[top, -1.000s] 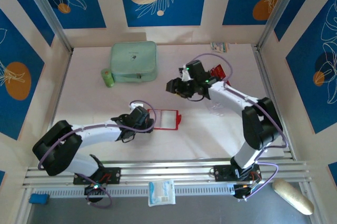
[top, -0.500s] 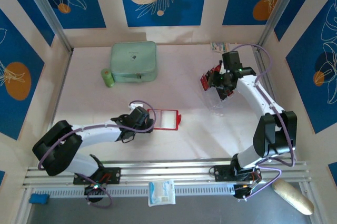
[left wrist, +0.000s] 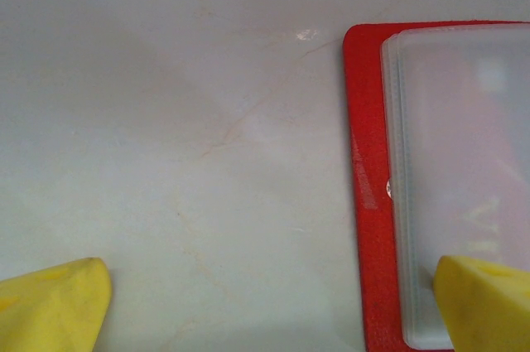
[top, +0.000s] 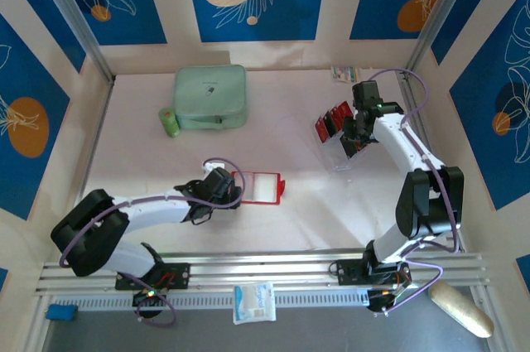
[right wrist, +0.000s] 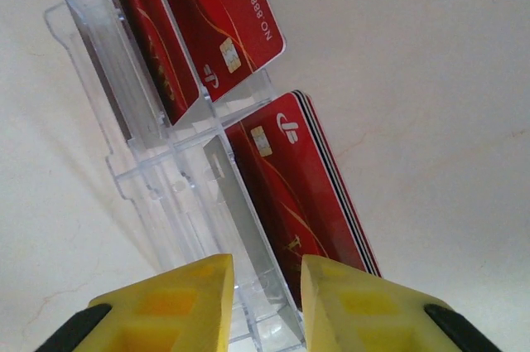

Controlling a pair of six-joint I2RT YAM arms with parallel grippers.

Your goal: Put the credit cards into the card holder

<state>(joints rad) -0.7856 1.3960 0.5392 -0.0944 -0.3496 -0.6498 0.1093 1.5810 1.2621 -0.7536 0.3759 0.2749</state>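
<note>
Worktop [top: 281,103]: pale, matte, faint hairline marks in the left wrist view. Green case [top: 210,97] at the far side, rounded corners, soft-looking, untouched.

Change noted: the right arm had swung from the middle of the worktop out to the right and stood over the clear stand [top: 344,153]. The left arm had not moved. Judged that a card pick-up was starting and that a card had already gone into the wallet.

Clear stand [right wrist: 166,178]: hard see-through plastic in stepped tiers, with thin upright dividers.

Card holder [top: 258,187]: lay open and flat near the centre of the worktop, well apart from the stand. Close up [left wrist: 368,203] it had a red grained border, rounded corners, stacked frosted sleeves and a tiny pale snap [left wrist: 389,189].

Credit cards [top: 333,120]: most in the stand, leaning in two tiers. In the right wrist view [right wrist: 290,195] they were glossy red with gold swirls, a small chip and thin dark edges; the lower group was several deep.

Left hand [left wrist: 269,311]: spread wide at the wallet's left edge, gripping nothing, with one yellow pad [left wrist: 484,302] over the sleeve's corner.

Right hand [right wrist: 265,302]: narrow and drawing in, a slim gap left over the stand's front divider just beside the lower cards. It held no card; contact with the plastic could not be told.
</note>
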